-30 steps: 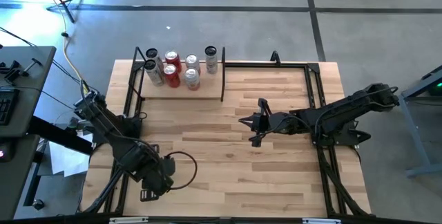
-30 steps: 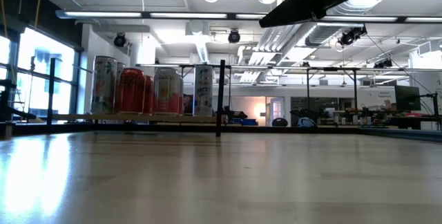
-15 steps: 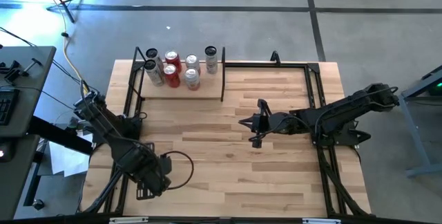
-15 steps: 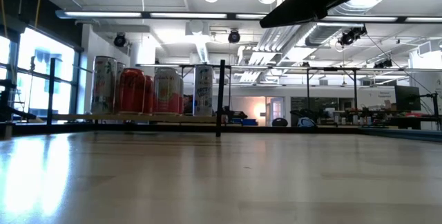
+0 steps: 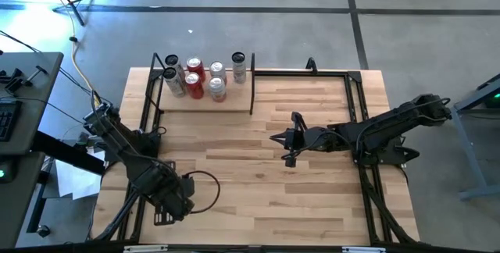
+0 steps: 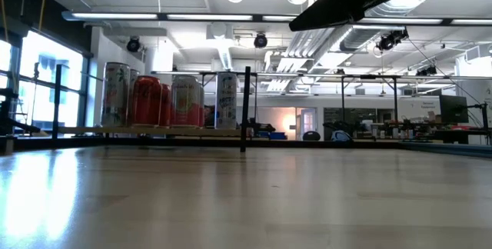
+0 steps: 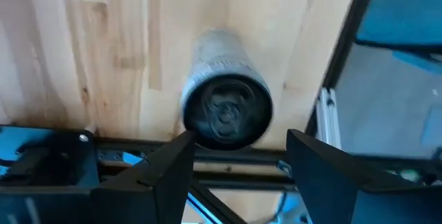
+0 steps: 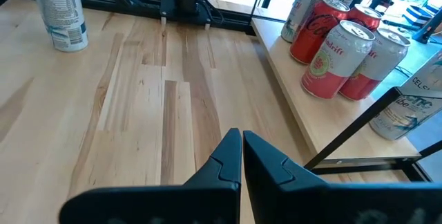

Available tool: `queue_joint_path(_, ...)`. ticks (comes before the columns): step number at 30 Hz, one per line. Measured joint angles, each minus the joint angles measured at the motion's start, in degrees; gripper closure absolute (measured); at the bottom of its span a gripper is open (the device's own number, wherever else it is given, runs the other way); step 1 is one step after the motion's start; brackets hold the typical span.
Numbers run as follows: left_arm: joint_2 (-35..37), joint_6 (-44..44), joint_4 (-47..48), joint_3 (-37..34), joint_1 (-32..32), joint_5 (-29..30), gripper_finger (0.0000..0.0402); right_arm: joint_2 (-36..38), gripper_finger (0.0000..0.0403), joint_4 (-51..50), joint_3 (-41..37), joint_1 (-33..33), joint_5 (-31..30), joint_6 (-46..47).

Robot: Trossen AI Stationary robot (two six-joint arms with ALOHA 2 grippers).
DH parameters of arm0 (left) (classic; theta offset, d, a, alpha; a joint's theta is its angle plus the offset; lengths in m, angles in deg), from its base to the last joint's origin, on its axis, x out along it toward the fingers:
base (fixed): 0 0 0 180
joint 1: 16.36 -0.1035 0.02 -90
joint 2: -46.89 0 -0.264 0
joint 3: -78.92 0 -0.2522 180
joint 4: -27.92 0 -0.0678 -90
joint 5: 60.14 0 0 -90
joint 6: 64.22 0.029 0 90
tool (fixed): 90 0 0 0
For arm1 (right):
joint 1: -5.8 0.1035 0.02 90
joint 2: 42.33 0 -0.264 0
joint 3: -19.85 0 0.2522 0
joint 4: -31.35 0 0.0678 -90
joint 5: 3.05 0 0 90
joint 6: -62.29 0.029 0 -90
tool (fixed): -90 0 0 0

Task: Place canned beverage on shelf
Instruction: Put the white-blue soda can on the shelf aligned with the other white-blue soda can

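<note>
A grey canned beverage (image 7: 226,110) with a dark top stands upright on the wood table by its near left corner; the right wrist view shows it as a white can with a blue band (image 8: 61,10). My left gripper (image 7: 240,138) hangs above it, pointing down and open, one finger on each side of the can's top without touching. In the high view my left gripper (image 5: 168,201) hides the can. The shelf (image 5: 205,101) stands at the table's far left with several cans (image 5: 205,79) upright on its board (image 8: 311,113). My right gripper (image 5: 285,140) is shut over mid-table.
A black metal frame (image 5: 355,105) runs along the table's edges, and one of its rails (image 7: 228,158) passes close by the can. A black cable loop (image 5: 205,187) lies beside my left arm. Bare wood (image 5: 234,140) stretches between the can and the shelf.
</note>
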Motion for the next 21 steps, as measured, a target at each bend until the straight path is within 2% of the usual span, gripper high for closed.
queue_joint_path(4, 0.0, 0.31, 0.02, 0.0, 0.02, -1.28, 0.0197, 0.0, 0.0403, 0.0, 0.0, 0.0, 0.0, -0.02)
queue_joint_path(8, 0.0, 1.38, 0.0, -0.02, 0.11, -1.28, 0.0237, 0.0, 0.0403, -0.01, 0.0, 0.0, 0.0, -0.46)
queue_joint_path(16, 0.0, 3.0, 0.0, -0.02, 0.11, -2.3, 0.0384, 0.0, 0.0403, 0.0, 0.0, 0.0, 0.1, 0.37)
queue_joint_path(18, 0.0, 1.89, 0.01, -0.02, 0.11, -0.97, 0.0395, 0.0, 0.0403, 0.0, 0.0, 0.0, 0.22, 0.37)
queue_joint_path(21, 0.0, -0.97, 0.03, -0.04, -0.12, -0.06, 0.0365, 0.0, 0.0403, 0.0, 0.0, 0.0, 0.22, 0.37)
